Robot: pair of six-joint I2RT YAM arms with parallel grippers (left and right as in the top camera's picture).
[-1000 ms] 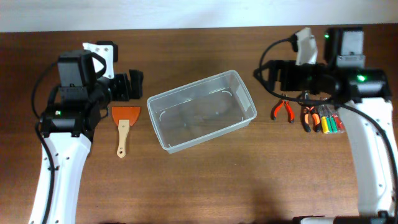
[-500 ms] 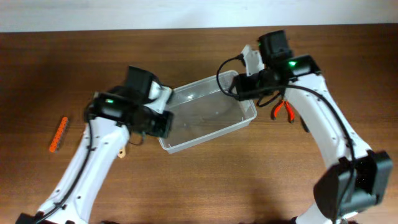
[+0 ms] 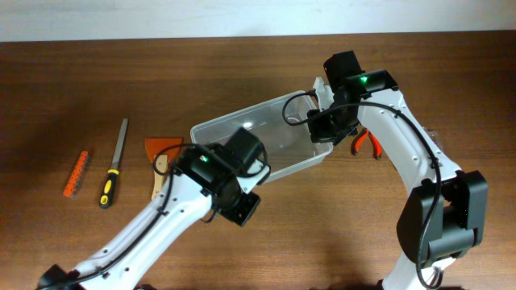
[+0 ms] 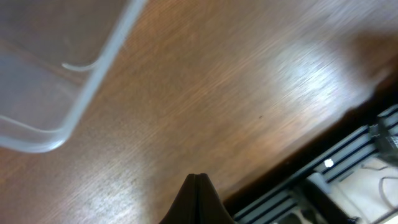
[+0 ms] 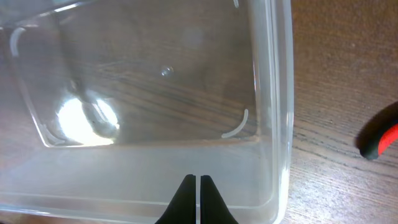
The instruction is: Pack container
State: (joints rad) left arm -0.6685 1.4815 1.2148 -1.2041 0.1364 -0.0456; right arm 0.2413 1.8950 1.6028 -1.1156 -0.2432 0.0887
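Note:
The container point(image 3: 278, 137) is a clear, lidless plastic bin lying at an angle in the middle of the table, with nothing visible inside it. My left gripper point(image 4: 198, 182) is shut with nothing between its fingers. It hangs over bare wood just in front of the container's near corner point(image 4: 43, 140). My right gripper point(image 5: 197, 182) is also shut and holds nothing. It hovers over the container's right end wall point(image 5: 186, 158), looking down into the bin. In the overhead view the left arm point(image 3: 218, 173) covers part of the bin's front edge.
An orange scraper point(image 3: 161, 149) with a wooden handle lies left of the bin. Further left are a file with a yellow-black handle point(image 3: 113, 165) and an orange bit holder point(image 3: 75, 173). Red-handled pliers point(image 3: 367, 143) lie right of the bin. The table's front edge point(image 4: 292, 152) is near the left gripper.
Both arms swung in from the sides to the container and both grippers closed. The left arm now reaches across the bin's front. The file and bit holder have come into view at left.

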